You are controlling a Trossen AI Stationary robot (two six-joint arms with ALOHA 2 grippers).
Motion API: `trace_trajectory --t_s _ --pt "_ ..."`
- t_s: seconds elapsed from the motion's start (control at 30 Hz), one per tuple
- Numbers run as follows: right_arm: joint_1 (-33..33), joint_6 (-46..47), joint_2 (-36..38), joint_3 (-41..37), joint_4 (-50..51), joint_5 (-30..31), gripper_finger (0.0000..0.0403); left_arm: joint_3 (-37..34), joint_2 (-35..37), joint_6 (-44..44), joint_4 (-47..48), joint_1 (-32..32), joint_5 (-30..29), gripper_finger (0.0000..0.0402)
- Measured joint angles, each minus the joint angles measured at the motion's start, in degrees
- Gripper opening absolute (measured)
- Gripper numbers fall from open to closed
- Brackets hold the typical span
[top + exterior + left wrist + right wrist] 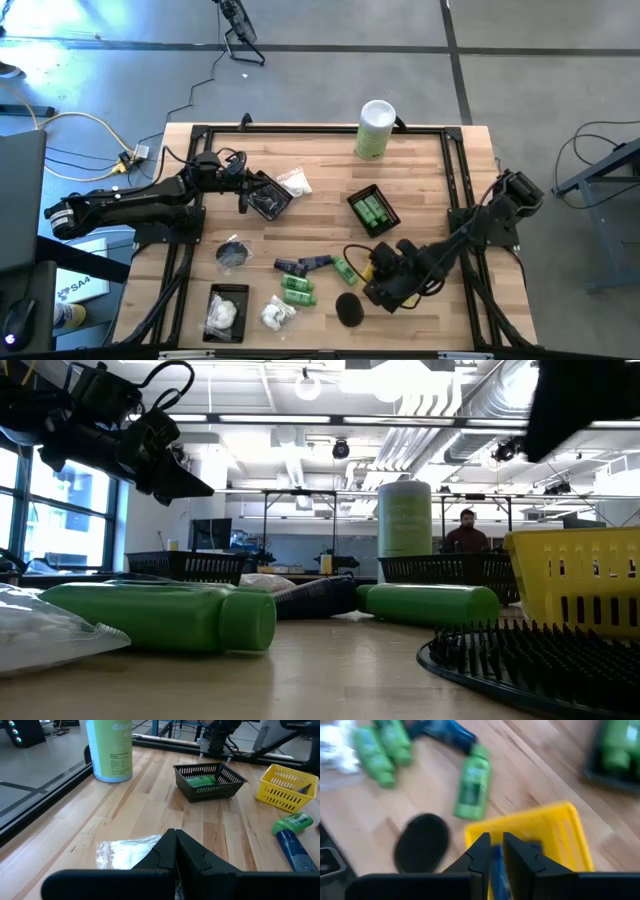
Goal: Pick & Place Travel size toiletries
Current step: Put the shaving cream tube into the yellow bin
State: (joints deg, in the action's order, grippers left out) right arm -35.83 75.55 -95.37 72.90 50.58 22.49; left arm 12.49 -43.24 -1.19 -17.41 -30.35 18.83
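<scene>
Travel size toiletries lie across the wooden table: green bottles (297, 290) (472, 782), navy tubes (300, 265), black discs (349, 308) (233, 253) and white packets (278, 314) (125, 854). My right gripper (494, 851) hangs over the yellow basket (540, 827), pointing steeply down, its fingers a narrow gap apart. A navy tube (497, 870) shows through that gap, down in the basket; I cannot tell whether the fingers touch it. My left gripper (175, 842) is shut and holds nothing, raised over a black basket at the table's far left.
A black basket (372, 210) with green bottles stands mid-table. Another black basket (226, 312) with white packets sits at the near left. The tall white-and-green canister (375, 128) stands at the far edge. A person (467, 530) sits beyond the table.
</scene>
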Motion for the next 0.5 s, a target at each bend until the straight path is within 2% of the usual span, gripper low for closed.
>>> trace_trajectory --t_s 0.37,0.5 --pt "6.71 -25.04 0.0 0.0 -20.69 2.48 0.004 0.0 0.0 0.0 -0.02 -0.01 0.0 0.0" --pt "8.97 -33.01 0.0 0.0 -25.44 2.48 0.0039 -0.01 0.0 0.0 -0.02 0.0 0.0 0.0"
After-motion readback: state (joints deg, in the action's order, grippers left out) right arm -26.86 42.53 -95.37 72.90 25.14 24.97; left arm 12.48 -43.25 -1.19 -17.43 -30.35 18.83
